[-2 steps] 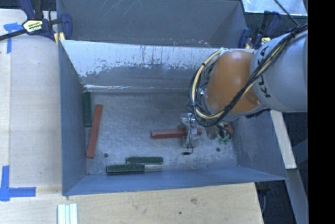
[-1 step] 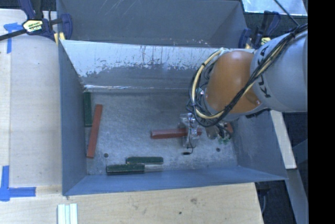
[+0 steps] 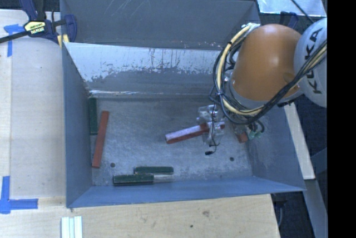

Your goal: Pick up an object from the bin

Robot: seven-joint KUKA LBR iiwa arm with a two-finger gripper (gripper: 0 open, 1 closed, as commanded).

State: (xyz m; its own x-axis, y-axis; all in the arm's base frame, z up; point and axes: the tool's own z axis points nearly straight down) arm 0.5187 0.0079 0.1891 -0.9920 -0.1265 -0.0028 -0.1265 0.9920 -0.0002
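My gripper (image 3: 212, 132) hangs below the orange dome in the right half of the bin. A reddish-brown bar (image 3: 185, 134) lies slanted near the bin's middle, and its right end sits between my fingers, which are shut on it. A small red piece (image 3: 242, 136) lies just right of the gripper on the bin floor.
A second reddish-brown bar (image 3: 100, 139) and a dark green bar (image 3: 92, 115) lie along the left wall. Two dark green bars (image 3: 142, 175) lie side by side by the front wall. The arm and its cables cover the bin's right side.
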